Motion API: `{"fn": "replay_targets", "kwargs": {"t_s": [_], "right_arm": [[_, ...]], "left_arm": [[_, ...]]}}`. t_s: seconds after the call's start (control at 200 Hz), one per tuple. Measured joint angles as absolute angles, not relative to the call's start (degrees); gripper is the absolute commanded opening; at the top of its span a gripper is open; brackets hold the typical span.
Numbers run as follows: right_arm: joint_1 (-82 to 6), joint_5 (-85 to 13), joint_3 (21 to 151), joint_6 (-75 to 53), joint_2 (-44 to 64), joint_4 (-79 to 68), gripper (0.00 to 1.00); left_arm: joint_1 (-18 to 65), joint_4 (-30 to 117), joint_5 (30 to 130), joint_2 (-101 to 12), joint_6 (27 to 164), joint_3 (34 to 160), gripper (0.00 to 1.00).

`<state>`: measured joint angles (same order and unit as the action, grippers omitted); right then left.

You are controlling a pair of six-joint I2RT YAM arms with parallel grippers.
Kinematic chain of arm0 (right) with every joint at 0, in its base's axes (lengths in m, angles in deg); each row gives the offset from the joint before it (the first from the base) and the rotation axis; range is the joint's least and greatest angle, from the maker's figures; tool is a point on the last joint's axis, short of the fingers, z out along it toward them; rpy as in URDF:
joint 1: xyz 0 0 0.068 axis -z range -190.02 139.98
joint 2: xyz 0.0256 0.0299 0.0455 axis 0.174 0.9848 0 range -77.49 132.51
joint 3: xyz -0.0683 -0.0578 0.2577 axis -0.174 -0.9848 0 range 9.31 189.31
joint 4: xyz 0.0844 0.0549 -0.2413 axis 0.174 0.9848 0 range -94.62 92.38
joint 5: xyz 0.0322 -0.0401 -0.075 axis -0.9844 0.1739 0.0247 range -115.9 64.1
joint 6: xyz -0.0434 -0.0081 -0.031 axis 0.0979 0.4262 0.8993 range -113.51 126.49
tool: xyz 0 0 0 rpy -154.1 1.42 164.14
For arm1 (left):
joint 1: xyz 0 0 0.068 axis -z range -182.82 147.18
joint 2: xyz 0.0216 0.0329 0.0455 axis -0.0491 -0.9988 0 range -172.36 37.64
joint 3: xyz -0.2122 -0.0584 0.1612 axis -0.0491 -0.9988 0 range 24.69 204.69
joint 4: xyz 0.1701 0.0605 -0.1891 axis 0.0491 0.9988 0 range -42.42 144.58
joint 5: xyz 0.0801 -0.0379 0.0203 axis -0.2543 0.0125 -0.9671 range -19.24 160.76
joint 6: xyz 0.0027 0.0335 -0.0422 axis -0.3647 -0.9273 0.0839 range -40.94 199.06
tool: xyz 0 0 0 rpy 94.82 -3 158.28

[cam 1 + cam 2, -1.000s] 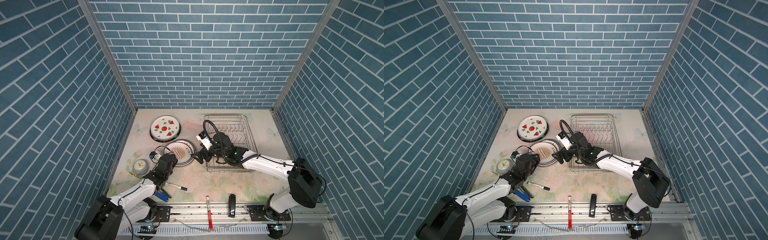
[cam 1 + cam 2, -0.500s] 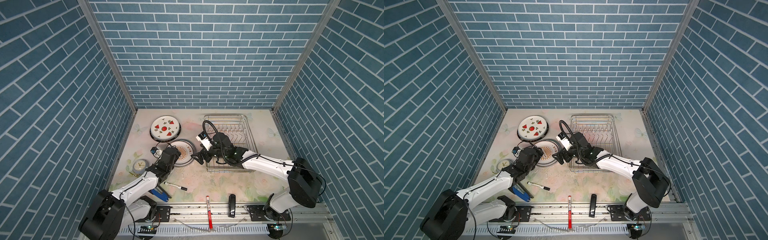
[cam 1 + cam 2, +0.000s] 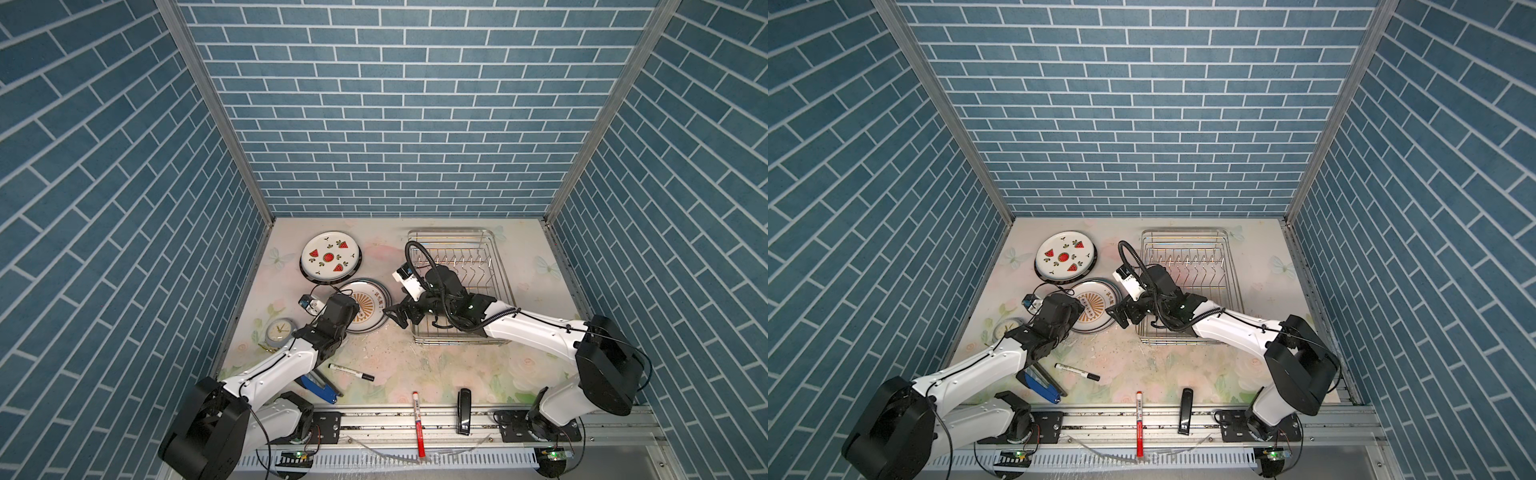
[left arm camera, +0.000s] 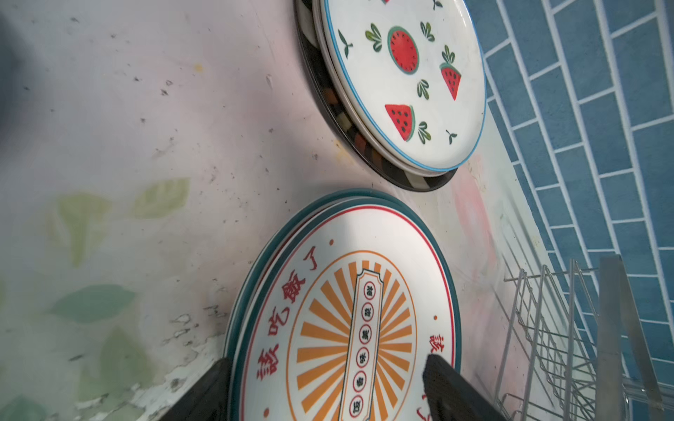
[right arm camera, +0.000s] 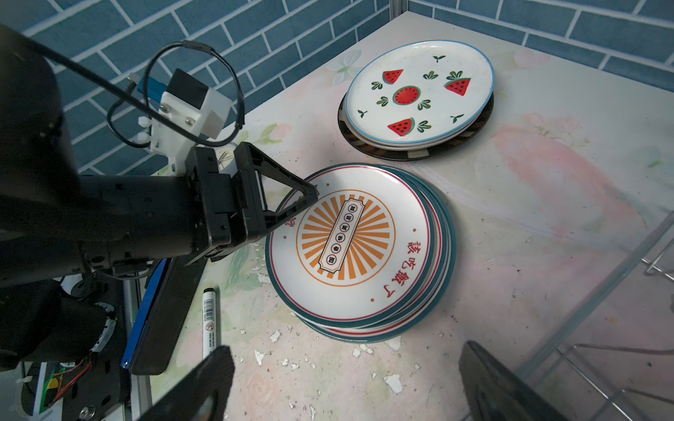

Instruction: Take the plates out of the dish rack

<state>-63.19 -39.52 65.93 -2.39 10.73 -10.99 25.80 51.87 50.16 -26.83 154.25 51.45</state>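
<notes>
Left wrist view: shows left gripper (image 4: 327, 359) with jaws spread, straddling the rim of the sunburst stack (image 4: 350, 310), clamping nothing. Puts right gripper (image 3: 397, 318) at that stack's 3 o'clock in a top view, jaws wide too, empty. Finds dish rack (image 3: 465, 262) further out at 3 o'clock, prongs bare, probably no plates left, though partly hidden under the right arm. Places watermelon stack (image 3: 330, 257) at 11 o'clock, flat on the table (image 3: 415, 365). Risk, as a judgement: could hook the top plate on a careless pull-back and slide it off, given a staggered, non-flush pile. Could also clip the right fingers, close by across the stack. Might nudge the marker (image 3: 351, 372) at 6 o'clock, minor.
</notes>
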Motion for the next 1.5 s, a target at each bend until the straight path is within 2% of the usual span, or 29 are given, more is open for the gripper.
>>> {"fn": "replay_targets", "kwargs": {"t_s": [0.175, 0.255, 0.475, 0.645, 0.745, 0.895, 1.075, 1.155, 1.28, 1.496], "right_arm": [[-63.2, -38.9, 65.9, -2.2, 10.7, -11.0, 0.98], [-63.2, -38.0, 65.9, -2.2, 10.7, -10.9, 0.98], [-60.1, -29.8, 65.9, -5.5, 8.4, -9.3, 0.98], [-51.5, -22.3, 66.0, -8.9, 0.0, -6.9, 0.99], [-46.4, -14.1, 68.3, -8.6, -4.4, -2.7, 0.96], [-36.9, -0.6, 68.7, -4.3, -7.9, -3.9, 0.97], [-21.3, 4.9, 61.0, -1.4, -12.1, -5.8, 0.88], [-17.2, 5.0, 53.3, -0.1, -14.3, -8.9, 0.87], [-15.6, 4.8, 42.7, 2.8, -14.0, -14.4, 0.87], [-13.6, 5.5, 38.8, 4.0, -9.3, -23.0, 0.86]], "left_arm": [[25.8, 53.9, 48.9, -25.6, 154.3, 51.5, 0.85], [25.8, 54.8, 47.8, -24.2, 153.8, 51.5, 0.99], [25.6, 54.2, 42.8, -18.1, 144.0, 53.4, 1.0], [24.8, 51.4, 39.6, -16.0, 130.2, 57.1, 1.0], [22.8, 50.7, 38.8, -15.1, 121.5, 59.9, 1.0], [17.0, 54.6, 44.1, -11.7, 109.0, 66.4, 1.0], [15.1, 47.3, 38.2, -0.7, 95.9, 60.7, 1.0], [12.6, 44.5, 36.3, -2.8, 92.2, 56.8, 1.0], [8.0, 43.6, 34.7, -10.6, 89.7, 53.9, 1.0], [4.6, 39.9, 31.0, -18.1, 89.5, 50.7, 1.0]]}}
